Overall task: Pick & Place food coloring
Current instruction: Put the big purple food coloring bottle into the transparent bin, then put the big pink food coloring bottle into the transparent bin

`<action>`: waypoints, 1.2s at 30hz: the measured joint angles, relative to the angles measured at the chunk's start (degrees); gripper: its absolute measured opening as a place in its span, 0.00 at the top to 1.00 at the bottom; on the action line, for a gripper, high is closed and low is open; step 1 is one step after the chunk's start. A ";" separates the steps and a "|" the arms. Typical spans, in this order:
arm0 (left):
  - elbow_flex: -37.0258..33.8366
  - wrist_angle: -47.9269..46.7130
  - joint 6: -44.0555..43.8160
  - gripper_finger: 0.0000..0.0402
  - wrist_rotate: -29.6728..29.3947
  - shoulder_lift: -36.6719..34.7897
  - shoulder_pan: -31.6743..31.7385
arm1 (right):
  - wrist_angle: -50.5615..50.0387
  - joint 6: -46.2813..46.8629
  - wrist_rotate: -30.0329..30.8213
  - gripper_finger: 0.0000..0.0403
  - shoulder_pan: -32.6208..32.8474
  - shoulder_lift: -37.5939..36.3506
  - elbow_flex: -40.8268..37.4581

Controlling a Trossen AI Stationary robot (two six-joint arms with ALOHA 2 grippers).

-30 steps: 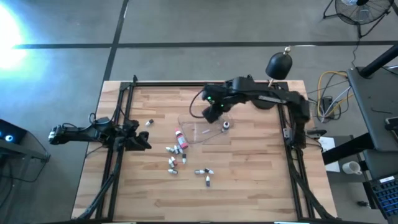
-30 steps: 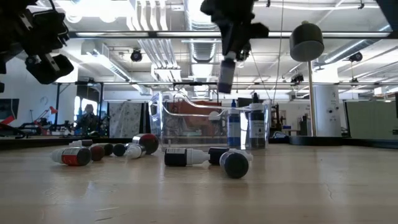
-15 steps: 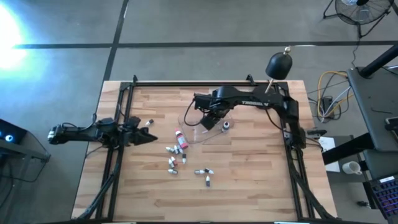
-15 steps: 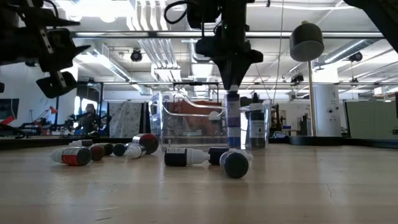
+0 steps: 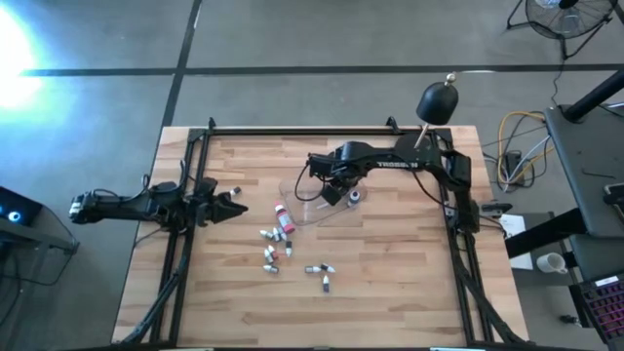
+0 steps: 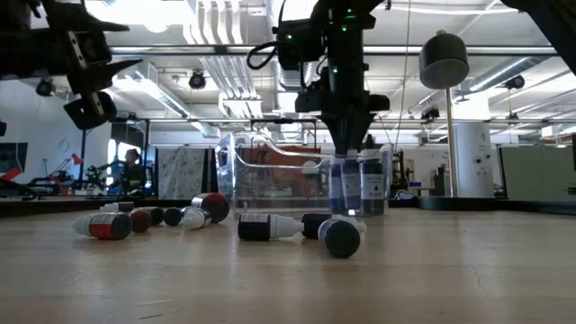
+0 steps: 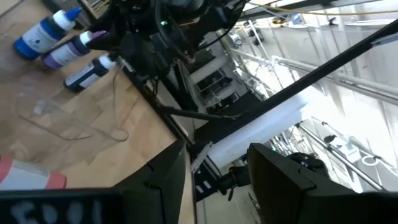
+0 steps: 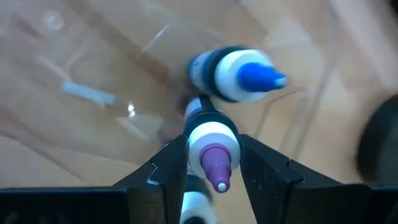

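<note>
Right wrist view: the right gripper (image 8: 213, 165) has its two dark fingers closed around a small purple-tipped bottle (image 8: 211, 149), set upright inside the clear tray (image 8: 81, 93) just beside a blue-tipped bottle (image 8: 239, 74). In the high view the same gripper (image 5: 330, 190) sits over the tray (image 5: 302, 210) near the centre of the frame, while the loose bottles (image 5: 278, 239) lie scattered on the wooden table (image 5: 390, 283) below and left of it. The left gripper (image 5: 229, 207) waits at the left of the frame, fingers apart and holding nothing.

These bottles look light, stiff and smooth-sided, so they would likely roll or tip at a nudge; a grip across the body below the cap seems safest, since the tapered tip offers little purchase. The thin tray may slide if bumped.

In the low view the right gripper (image 6: 346, 135) covers the held bottle's top, and the tray's (image 6: 270, 171) clear walls blur what stands inside. Whether the held bottle touches the tray floor cannot be told. Several fallen bottles (image 6: 270, 227) overlap one another, so an exact count is uncertain.
</note>
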 joint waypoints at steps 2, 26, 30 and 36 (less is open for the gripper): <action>0.19 0.76 0.19 0.63 0.01 0.80 0.00 | 0.00 -0.30 1.30 0.67 0.15 -0.53 -0.10; 12.45 -11.70 0.78 0.64 -1.31 23.53 1.08 | -1.78 -5.35 7.54 0.41 3.30 -17.58 -8.25; 18.88 -24.51 4.10 0.65 -5.20 31.67 1.13 | -3.01 1.33 8.55 0.41 3.12 -21.57 -11.58; 22.68 -22.07 37.62 0.67 -6.33 43.37 0.61 | -2.81 3.91 8.89 0.41 3.53 -26.59 -16.49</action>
